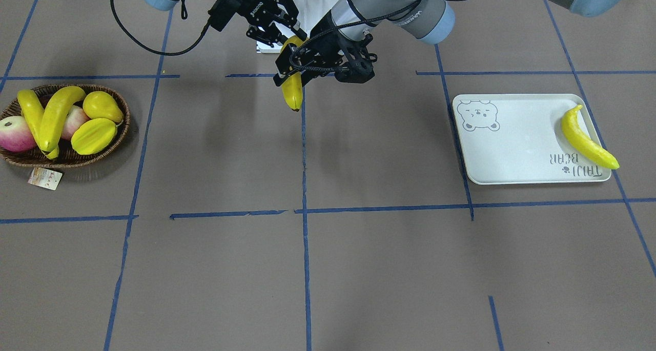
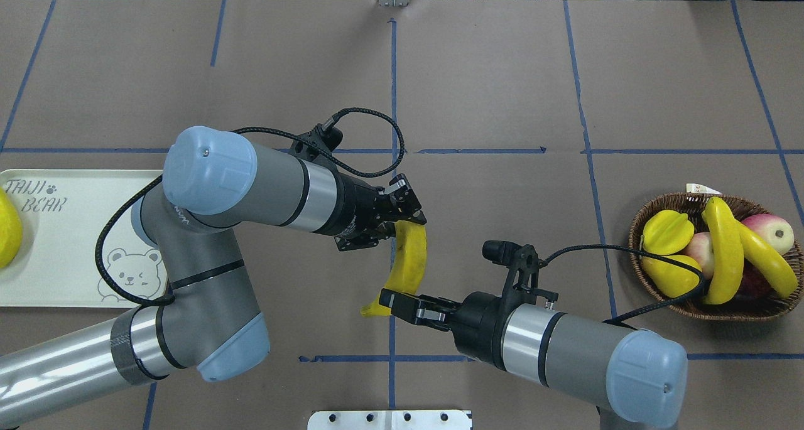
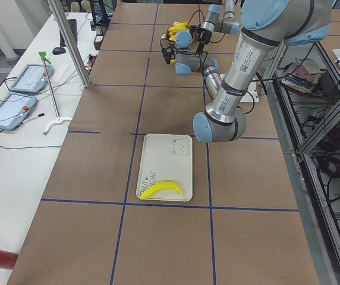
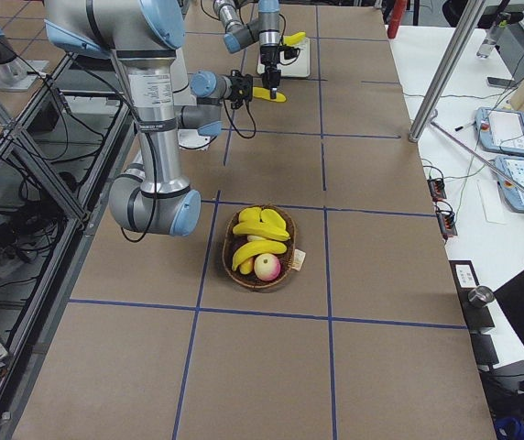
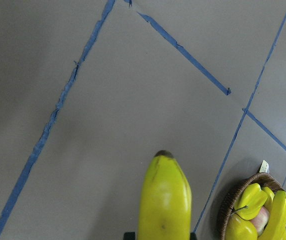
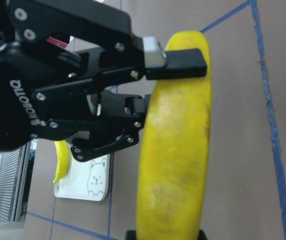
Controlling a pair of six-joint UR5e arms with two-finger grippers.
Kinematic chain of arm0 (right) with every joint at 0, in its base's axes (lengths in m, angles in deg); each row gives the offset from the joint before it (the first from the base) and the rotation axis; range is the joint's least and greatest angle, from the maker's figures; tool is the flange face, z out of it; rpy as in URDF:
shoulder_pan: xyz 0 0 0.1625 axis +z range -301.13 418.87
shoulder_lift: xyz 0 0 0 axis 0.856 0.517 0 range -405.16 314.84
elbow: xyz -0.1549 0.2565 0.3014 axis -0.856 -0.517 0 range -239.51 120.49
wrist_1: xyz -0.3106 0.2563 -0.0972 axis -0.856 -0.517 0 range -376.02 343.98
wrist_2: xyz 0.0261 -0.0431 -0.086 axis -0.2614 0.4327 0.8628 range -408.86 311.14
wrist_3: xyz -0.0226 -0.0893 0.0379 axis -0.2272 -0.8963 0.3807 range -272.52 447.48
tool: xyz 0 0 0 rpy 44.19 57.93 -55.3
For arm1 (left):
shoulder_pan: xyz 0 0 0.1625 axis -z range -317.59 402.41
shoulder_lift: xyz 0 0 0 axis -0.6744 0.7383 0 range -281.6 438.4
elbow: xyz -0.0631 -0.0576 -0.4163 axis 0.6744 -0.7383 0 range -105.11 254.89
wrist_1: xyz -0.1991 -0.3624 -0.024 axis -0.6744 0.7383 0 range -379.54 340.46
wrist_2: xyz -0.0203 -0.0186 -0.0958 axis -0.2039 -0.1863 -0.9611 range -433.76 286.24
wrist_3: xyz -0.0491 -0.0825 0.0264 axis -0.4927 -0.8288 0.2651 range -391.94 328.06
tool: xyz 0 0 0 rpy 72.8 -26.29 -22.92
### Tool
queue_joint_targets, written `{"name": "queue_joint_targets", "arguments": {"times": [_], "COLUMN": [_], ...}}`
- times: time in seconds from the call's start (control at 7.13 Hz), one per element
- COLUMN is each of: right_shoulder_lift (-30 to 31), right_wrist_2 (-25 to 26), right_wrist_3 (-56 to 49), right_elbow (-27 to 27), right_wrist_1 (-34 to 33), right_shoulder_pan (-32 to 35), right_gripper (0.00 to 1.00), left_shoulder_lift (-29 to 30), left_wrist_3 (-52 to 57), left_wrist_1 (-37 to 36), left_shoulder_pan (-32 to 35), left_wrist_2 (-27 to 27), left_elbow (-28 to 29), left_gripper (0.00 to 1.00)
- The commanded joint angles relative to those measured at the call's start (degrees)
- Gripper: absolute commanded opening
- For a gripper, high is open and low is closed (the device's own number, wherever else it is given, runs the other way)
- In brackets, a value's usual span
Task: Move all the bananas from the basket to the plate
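yellow pear [image 1: 102, 106] — beside starfruit [image 1: 93, 136] | pink apple [image 1: 14, 134] (partly hidden) | paper tag [image 1: 45, 179] on brown table [image 1: 328, 269]

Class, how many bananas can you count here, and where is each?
4. One banana lies on the plate; a held banana hangs between the left end effector and right end effector; two bananas lie in the basket. Others might hide beneath its fruit.

Left gripper [image 1: 293, 68] (entering from the view's right) clamped across a banana [image 1: 293, 92] that hangs nearly upright below its fingers; right gripper [image 1: 287, 36] just above, at the banana's upper end, grip not discernible. Well apart on the left gripper's side, the plate [image 1: 512, 151] bears a second banana [image 1: 584, 141]; well apart on the right gripper's side, the basket [image 1: 31, 159] holds two more bananas [image 1: 56, 115] among other fruit [image 1: 95, 136].
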Motion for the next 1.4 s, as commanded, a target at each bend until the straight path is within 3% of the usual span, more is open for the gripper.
{"name": "queue_joint_targets", "arguments": {"times": [0.0,0.14,0.7,0.98,1.26], "right_shoulder_lift": [-1.48,-1.58,-1.06,-0.53,-0.62], "right_wrist_2": [0.1,0.37,-2.25,-5.94,-10.24], "right_wrist_3": [-0.03,-0.03,-0.38,-0.47,-0.73], "right_elbow": [0.01,-0.08,1.05,5.25,8.96], "right_wrist_1": [-0.54,-0.63,-6.42,-15.95,-28.18], "right_shoulder_pan": [0.57,0.84,2.68,4.52,7.68], "right_gripper": [0.83,1.0,1.0,1.0,1.0], "left_shoulder_lift": [-0.32,-0.41,-3.83,-5.77,-9.35], "left_wrist_3": [0.34,0.34,0.77,3.65,15.84], "left_wrist_1": [-0.15,-0.24,-5.22,-15.4,-32.41], "left_shoulder_pan": [0.08,0.26,4.28,8.59,11.49], "left_wrist_2": [-0.23,-0.23,-0.31,-0.32,-0.05], "left_elbow": [-0.79,-1.06,-1.24,-2.55,-9.55], "left_gripper": [0.0,0.0,0.0,0.0,0.0]}}
